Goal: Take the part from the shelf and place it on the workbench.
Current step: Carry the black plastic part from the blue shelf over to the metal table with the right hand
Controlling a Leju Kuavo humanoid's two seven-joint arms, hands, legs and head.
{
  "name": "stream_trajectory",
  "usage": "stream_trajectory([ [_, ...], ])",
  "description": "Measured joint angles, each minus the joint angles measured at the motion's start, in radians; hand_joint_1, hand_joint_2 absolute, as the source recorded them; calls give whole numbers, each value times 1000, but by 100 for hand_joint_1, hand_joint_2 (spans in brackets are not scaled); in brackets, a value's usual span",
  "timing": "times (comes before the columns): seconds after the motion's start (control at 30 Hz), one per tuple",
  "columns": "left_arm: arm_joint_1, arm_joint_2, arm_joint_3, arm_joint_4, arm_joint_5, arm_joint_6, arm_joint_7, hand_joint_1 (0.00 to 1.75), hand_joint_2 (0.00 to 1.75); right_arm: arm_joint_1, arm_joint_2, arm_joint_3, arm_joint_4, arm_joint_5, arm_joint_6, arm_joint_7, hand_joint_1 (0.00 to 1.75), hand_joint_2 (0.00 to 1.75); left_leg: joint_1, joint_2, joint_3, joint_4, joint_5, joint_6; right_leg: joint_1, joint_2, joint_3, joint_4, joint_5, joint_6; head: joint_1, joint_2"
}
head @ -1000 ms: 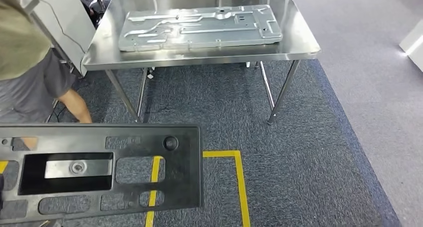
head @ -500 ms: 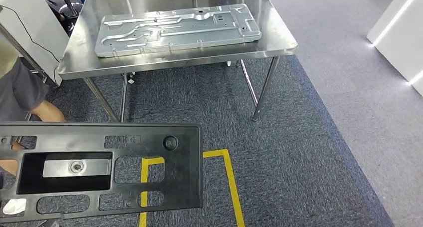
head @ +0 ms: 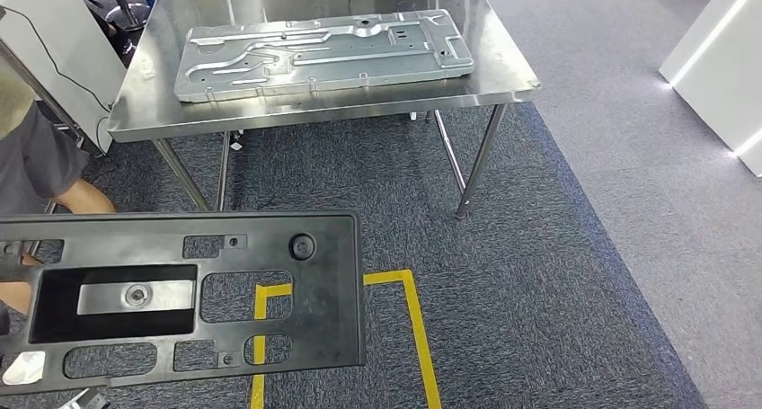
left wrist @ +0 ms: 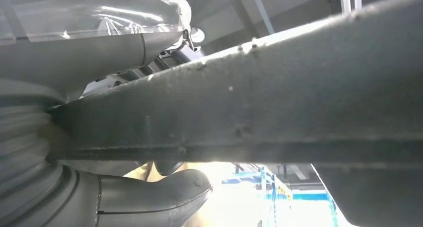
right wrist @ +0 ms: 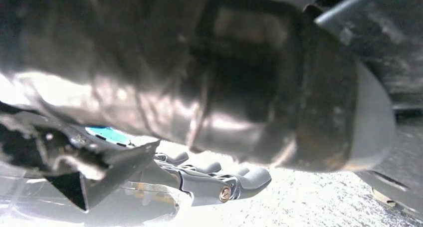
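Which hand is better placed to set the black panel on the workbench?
Left, probably: the left hand clamps the black panel by its edge; the right hand has an unclear hold.

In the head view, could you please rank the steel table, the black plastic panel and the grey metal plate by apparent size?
1. Steel table
2. Black plastic panel, enlarged by nearness to the camera
3. Grey metal plate

Your flat black plastic panel with cut-outs [head: 180, 297] cut off at the left edge, hiding both hands, person's shorts [head: 40, 157] half out of frame
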Motion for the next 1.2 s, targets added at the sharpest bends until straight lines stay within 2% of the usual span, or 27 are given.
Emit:
stream_trajectory([
  [0.27, -18, -1, -9, 8, 1, -2, -1, 175, 175, 0, 0, -2, 0, 0, -4, 0, 0, 0, -4, -1, -1, 5, -6, 10, -3, 0, 1, -2, -1, 13, 0, 0],
  [0.33, -21, -1, -10, 8, 0, -2, -2, 175, 175, 0, 1, -2, 0, 0, -4, 0, 0, 0, -6, 0, -1, 3, -6, 16, -4, 1, 0, 1, 3, 19, 0, 0],
  [0.4, -22, -2, -10, 8, -1, -2, -3, 175, 175, 0, 0, -2, 0, 0, -4, 0, 0, 0, -3, 4, 6, -7, -8, 27, -2, -2, -3, 18, 9, 25, 0, 0],
  [0.43, -23, -2, -10, 8, -2, -2, -4, 175, 175, 0, 0, -2, 0, 0, -4, 0, 0, 0, 0, 8, 12, -13, -10, 33, 0, -12, -9, 37, 5, 27, 0, 0],
  [0.47, -22, -2, -10, 8, -2, -2, -4, 175, 175, -1, -1, -2, 0, 0, -5, 0, 0, 0, 3, 12, 19, -15, -12, 39, 1, -26, -21, 65, -13, 28, 0, 0],
  [0.53, -21, -2, -11, 8, -2, -2, -5, 175, 175, -2, -2, -3, 0, 0, -5, 0, 0, 0, 4, 21, 29, -17, -17, 42, 1, -57, -76, 172, -75, 34, 0, 0],
  [0.57, -20, -3, -11, 8, -2, -2, -5, 175, 175, -2, -2, -4, -1, 0, -6, -1, 0, 0, 4, 24, 31, -16, -20, 41, -1, -66, -113, 235, -104, 37, 0, 0],
  [0.6, -19, -3, -12, 9, -2, -2, -5, 175, 175, -2, -3, -4, -2, 0, -7, -1, 0, 0, 5, 27, 36, -16, -24, 37, -3, -70, -142, 280, -118, 41, 0, 0],
  [0.63, -18, -4, -13, 9, -2, -2, -6, 175, 175, -1, -3, -4, -2, 0, -8, -1, 0, 0, 6, 31, 42, -16, -29, 34, -5, -72, -155, 292, -112, 43, 0, 0],
  [0.67, -18, -5, -14, 10, -2, -2, -6, 175, 175, 0, -3, -5, -3, 0, -9, -1, 0, 0, 8, 33, 51, -16, -36, 29, -7, -74, -147, 266, -85, 46, 0, 0],
  [0.73, -18, -6, -14, 10, -2, -2, -7, 175, 175, 3, -4, -5, -3, 0, -10, -1, 0, 0, 12, 39, 74, -16, -52, 19, -11, -80, -92, 139, -7, 50, 0, 0],
  [0.77, -18, -7, -14, 11, -2, -2, -7, 175, 175, 4, -4, -5, -3, 0, -10, -2, 0, 0, 12, 41, 84, -16, -60, 12, -10, -84, -69, 81, 11, 46, 0, 0],
  [0.8, -18, -7, -14, 11, -2, -2, -7, 175, 175, 5, -4, -5, -3, 0, -10, -2, 0, 0, 12, 43, 89, -18, -67, 5, -8, -88, -56, 45, 16, 37, 0, 0],
  [0.9, -17, -7, -15, 11, -3, -5, -8, 175, 175, 6, -3, -5, -3, 1, -9, -3, 0, 0, 9, 44, 101, -5, -66, -16, -5, -86, -41, 24, 0, 4, 0, 0],
  [0.93, -17, -7, -15, 11, -4, -6, -8, 175, 175, 6, -3, -5, -3, 1, -8, -3, 0, 0, 10, 43, 96, 22, -57, -21, -6, -83, -29, 21, -4, -4, 0, 0],
  [0.97, -18, -7, -15, 11, -4, -7, -8, 175, 175, 6, -3, -5, -4, 2, -7, -3, 0, 0, 11, 40, 74, 66, -49, -24, -7, -82, -15, 18, -10, -12, 0, 0],
  [1.0, -18, -7, -15, 11, -5, -7, -8, 175, 175, 6, -3, -5, -4, 2, -7, -3, 0, 0, 11, 38, 36, 128, -47, -26, -8, -80, 0, 14, -18, -17, 0, 0],
  [1.03, -17, -7, -15, 11, -5, -8, -8, 175, 175, 6, -3, -5, -4, 2, -7, -3, 0, 0, 12, 36, -10, 195, -58, -28, -8, -79, 14, 10, -27, -21, -1, 0],
  [1.1, -15, -7, -15, 11, -5, -8, -8, 175, 175, 7, -2, -5, -3, 2, -5, -3, 0, 0, 12, 34, -100, 284, -124, -30, -5, -74, 46, 4, -47, -24, -1, 0],
  [1.13, -14, -7, -15, 11, -6, -8, -8, 175, 175, 7, -2, -5, -3, 2, -4, -3, 0, 0, 11, 34, -128, 291, -159, -28, -3, -71, 63, 1, -58, -25, -1, 0],
  [1.17, -14, -7, -15, 11, -6, -8, -8, 175, 175, 6, -2, -5, -3, 2, -3, -2, 0, 0, 9, 34, -144, 272, -177, -24, 0, -68, 82, 0, -70, -25, -1, 0],
  [1.2, -13, -7, -15, 12, -7, -9, -8, 175, 175, 6, -2, -5, -3, 3, -2, -2, 0, 0, 7, 33, -150, 232, -168, -17, 3, -65, 101, -2, -83, -26, -1, 0],
])
